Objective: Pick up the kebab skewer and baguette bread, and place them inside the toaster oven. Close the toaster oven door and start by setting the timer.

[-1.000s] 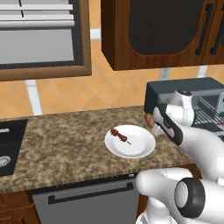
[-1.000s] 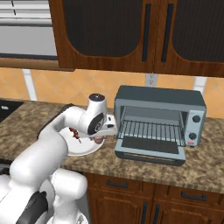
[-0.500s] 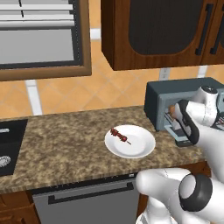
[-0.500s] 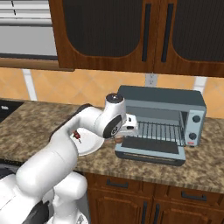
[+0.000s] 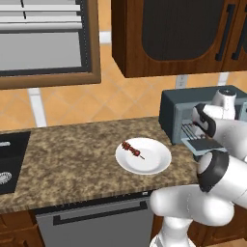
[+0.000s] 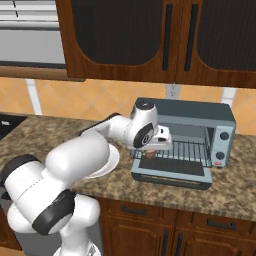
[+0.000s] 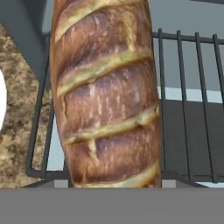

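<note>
The gripper (image 6: 150, 148) is closed around the baguette bread (image 7: 107, 94), just above the toaster oven (image 6: 192, 127) rack's front edge. The loaf looks light, stiff and crusty, so a mid-length hold should suit it.

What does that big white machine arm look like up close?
The arm is made of smooth, rounded glossy white shells, joined by dark grey to black rings at the joints. A round dark cap with a pale rim marks one joint. Its tool is small and white. No cables show.
</note>
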Available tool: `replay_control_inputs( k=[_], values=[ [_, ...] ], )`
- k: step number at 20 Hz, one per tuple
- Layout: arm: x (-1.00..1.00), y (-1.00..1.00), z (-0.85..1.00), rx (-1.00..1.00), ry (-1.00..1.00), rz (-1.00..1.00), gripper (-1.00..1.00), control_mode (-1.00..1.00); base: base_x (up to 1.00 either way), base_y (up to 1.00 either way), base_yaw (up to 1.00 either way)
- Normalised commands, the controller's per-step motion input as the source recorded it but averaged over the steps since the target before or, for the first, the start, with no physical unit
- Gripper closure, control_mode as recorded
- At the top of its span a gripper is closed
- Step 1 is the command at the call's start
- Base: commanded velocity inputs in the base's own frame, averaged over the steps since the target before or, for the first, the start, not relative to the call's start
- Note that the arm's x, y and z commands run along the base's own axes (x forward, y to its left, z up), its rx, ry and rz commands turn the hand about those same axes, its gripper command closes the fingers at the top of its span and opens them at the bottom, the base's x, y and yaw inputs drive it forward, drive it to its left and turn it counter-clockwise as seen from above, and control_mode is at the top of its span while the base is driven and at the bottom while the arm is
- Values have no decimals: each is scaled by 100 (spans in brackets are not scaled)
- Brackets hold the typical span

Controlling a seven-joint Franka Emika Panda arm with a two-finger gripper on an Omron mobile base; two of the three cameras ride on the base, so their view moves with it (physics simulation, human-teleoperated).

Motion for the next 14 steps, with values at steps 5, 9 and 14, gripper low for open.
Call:
replay_control_inputs(
  k=[5,9,14],
  values=[
    [26,-4,-22,0,-3,-1,100,-100,0,0,0],
    [36,0,-22,0,0,0,100,-100,0,0,0],
    [30,-1,-28,0,0,0,100,-100,0,0,0]
  ],
)
